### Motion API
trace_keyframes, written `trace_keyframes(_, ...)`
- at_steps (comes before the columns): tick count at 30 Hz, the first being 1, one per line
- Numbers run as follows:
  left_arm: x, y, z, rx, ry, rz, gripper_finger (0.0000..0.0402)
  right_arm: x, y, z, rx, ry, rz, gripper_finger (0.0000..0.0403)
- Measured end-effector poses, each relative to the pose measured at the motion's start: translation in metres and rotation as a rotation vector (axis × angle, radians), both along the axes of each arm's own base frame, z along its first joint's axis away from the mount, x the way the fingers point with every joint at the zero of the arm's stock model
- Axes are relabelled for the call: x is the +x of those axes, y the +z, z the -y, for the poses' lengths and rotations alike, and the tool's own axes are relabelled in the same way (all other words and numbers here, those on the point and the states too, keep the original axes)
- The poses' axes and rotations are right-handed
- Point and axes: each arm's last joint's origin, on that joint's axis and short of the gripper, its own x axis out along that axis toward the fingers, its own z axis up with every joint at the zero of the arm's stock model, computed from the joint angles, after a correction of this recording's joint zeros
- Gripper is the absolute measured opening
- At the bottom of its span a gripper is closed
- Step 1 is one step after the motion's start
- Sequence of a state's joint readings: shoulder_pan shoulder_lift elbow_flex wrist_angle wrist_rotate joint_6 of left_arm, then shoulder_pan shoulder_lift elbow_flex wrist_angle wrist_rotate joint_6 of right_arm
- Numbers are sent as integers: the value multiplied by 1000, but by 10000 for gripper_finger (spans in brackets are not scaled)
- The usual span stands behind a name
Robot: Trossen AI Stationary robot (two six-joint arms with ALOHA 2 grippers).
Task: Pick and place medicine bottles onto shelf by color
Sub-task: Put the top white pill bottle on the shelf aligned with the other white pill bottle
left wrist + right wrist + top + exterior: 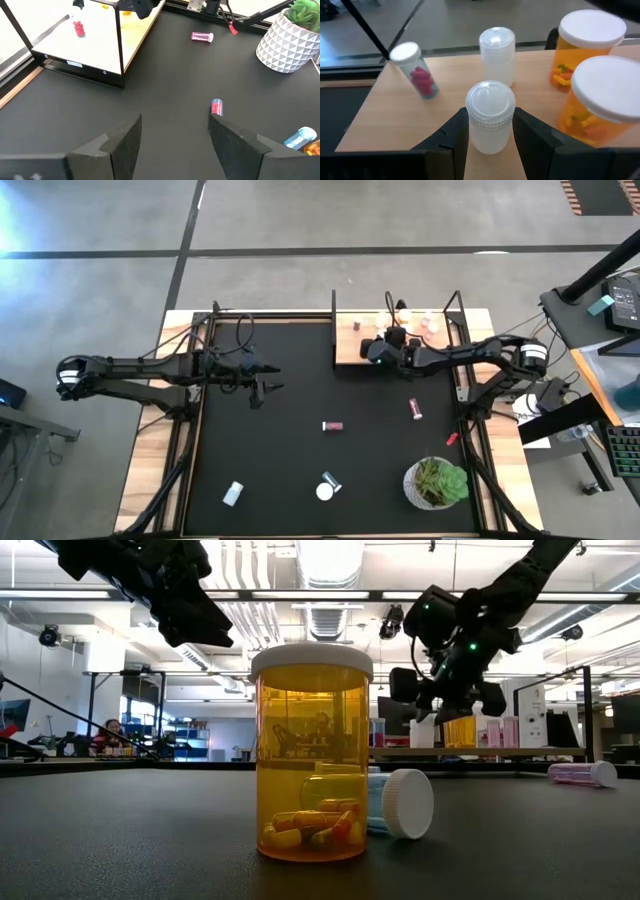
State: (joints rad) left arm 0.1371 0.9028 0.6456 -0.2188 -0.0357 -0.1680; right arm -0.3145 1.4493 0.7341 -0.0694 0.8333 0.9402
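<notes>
My right gripper point(491, 131) is over the light-wood shelf point(350, 352), shut on a white medicine bottle point(491, 112). On the shelf board stand another white bottle point(497, 55) and two orange bottles point(590, 47) point(605, 107), and a clear bottle with red pills point(415, 70). My left gripper point(262, 387) hangs open over the mat's left part, holding nothing. On the mat lie a maroon bottle point(332, 425), a pink bottle point(415, 409) and a white bottle point(233, 493). An orange bottle point(311, 755) stands at the near edge. My right gripper pinches the white bottle's side walls point(474, 134) below its cap between the two fingers. The fingers come slanting down from the table's right side. The bottle stays upright, cap up. Whether its base rests on the shelf board, I cannot tell.
A potted plant point(436, 482) stands at the mat's near right. A clear bottle with a white cap point(405, 803) lies behind the orange one. Thin black posts point(370, 27) rise at the shelf's corners. A small red object point(452, 438) lies by the mat's right edge.
</notes>
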Motion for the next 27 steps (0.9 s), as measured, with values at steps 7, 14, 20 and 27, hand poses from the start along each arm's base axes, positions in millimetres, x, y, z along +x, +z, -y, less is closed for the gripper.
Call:
trace_keyframes(7, 0, 0, 0, 0, 0, 0, 215, -1, 1, 4, -2, -1, -18, 149)
trace_keyframes(14, 0, 0, 0, 1, 0, 0, 215, -1, 1, 4, 3, 3, -17, 159)
trace_keyframes(20, 0, 0, 0, 0, 0, 0, 215, -1, 1, 4, -5, 13, -38, 159)
trace_keyframes(27, 0, 0, 0, 0, -1, 0, 215, -1, 1, 5, -9, 19, -51, 160)
